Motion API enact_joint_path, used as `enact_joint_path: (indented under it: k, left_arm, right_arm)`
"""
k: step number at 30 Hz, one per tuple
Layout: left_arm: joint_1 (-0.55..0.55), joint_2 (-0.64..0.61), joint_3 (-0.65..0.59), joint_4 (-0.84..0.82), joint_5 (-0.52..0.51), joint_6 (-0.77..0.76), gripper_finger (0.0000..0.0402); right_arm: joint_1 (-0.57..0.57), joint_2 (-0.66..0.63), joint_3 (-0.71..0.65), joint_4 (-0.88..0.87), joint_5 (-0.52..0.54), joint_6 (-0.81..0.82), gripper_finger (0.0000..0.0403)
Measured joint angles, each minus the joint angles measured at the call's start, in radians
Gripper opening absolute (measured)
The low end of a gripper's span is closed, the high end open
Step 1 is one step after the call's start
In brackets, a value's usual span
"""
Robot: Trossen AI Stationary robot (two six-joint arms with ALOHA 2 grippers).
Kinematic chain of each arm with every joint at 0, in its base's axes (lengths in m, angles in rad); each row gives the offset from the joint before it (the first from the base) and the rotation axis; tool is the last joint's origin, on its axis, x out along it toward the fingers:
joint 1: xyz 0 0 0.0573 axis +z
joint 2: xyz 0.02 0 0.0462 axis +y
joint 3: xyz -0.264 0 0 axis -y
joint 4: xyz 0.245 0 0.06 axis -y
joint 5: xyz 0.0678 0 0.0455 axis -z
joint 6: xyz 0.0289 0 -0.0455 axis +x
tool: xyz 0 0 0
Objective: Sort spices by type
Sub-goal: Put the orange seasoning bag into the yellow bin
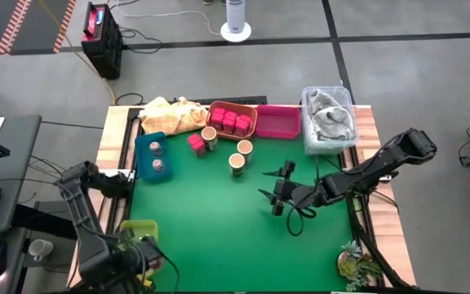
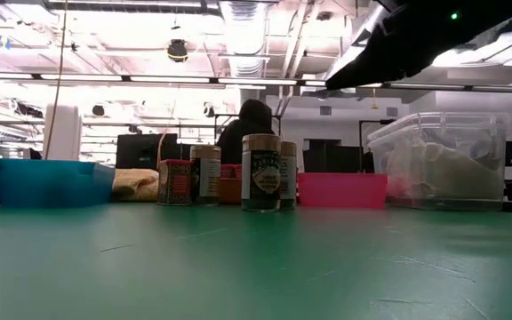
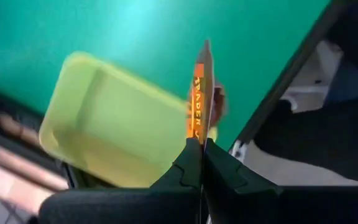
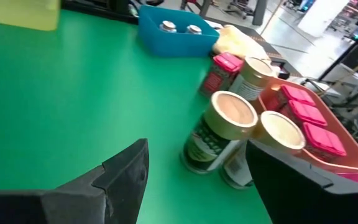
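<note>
My left gripper (image 3: 202,146) is at the table's near left corner (image 1: 141,245), over the yellow-green tray (image 3: 114,127), shut on a thin orange-labelled packet (image 3: 197,99) seen edge-on. My right gripper (image 4: 194,180) is open and empty at mid-table (image 1: 274,189), pointing toward three tan-lidded round jars (image 4: 232,115), (image 4: 279,132), (image 4: 253,68) that stand on the mat. A pink-red cube (image 4: 225,65) stands beside them. More pink-red cubes (image 1: 233,122) lie in the orange tray (image 1: 253,128). Two small shakers (image 1: 157,157) sit in the teal tray (image 1: 145,173). My left gripper pinches the orange-labelled packet by its end edge (image 3: 196,134) between the two shut fingers. The flat packet sticks straight out ahead of the fingertips, over the yellow-green tray's rim. I cannot tell whether it touches the tray.
A magenta tray (image 1: 277,122) and a clear bin holding grey cloth (image 1: 329,118) stand along the far edge. A pale yellow cloth (image 1: 170,114) lies at the far left. A small plant (image 1: 353,261) sits at the near right corner. Open green mat (image 1: 210,229) spans the near middle.
</note>
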Motion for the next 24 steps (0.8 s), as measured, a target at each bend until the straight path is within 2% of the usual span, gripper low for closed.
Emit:
enact_joint_path:
  k: [5, 13, 24]
  left_arm:
    - [-0.045, 0.000, -0.055, -0.002, 0.045, -0.095, 0.0000]
    - [-0.108, -0.036, -0.085, 0.003, 0.012, -0.201, 0.0000]
    - [-0.124, -0.196, -0.363, -0.002, 0.020, -0.306, 0.0000]
  right_arm:
    - [0.038, 0.000, 0.000, 0.013, 0.000, 0.012, 0.0301]
    - [0.039, 0.000, 0.000, 0.039, -0.001, 0.003, 0.0301]
    - [0.034, 0.000, 0.000, 0.027, 0.000, 0.004, 0.0301]
